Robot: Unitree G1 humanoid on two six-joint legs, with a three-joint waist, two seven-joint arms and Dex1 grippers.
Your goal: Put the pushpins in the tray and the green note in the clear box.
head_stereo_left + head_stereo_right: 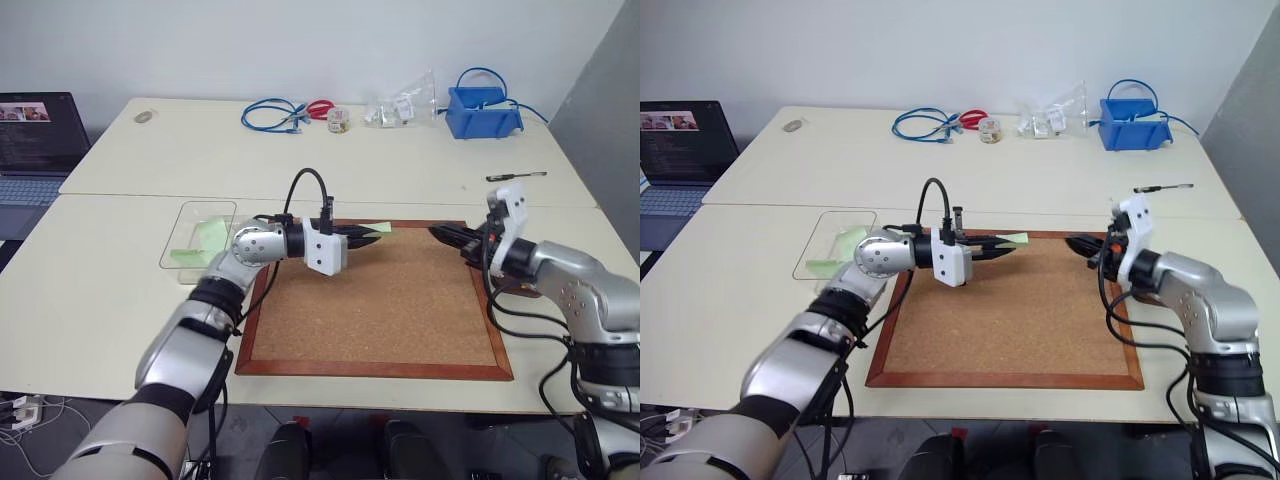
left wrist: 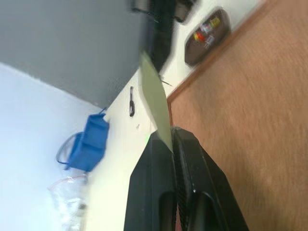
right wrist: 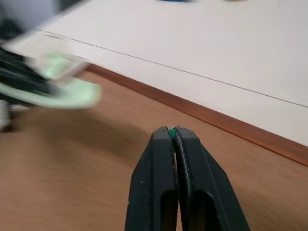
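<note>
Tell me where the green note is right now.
The green note is pinched in the shut left gripper, held above the far edge of the corkboard, right of the clear box.

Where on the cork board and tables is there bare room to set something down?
The cork board is bare across its middle and near half. The near table is bare left of the clear box. The far table's back edge is crowded: cables, bag, blue bin.
</note>
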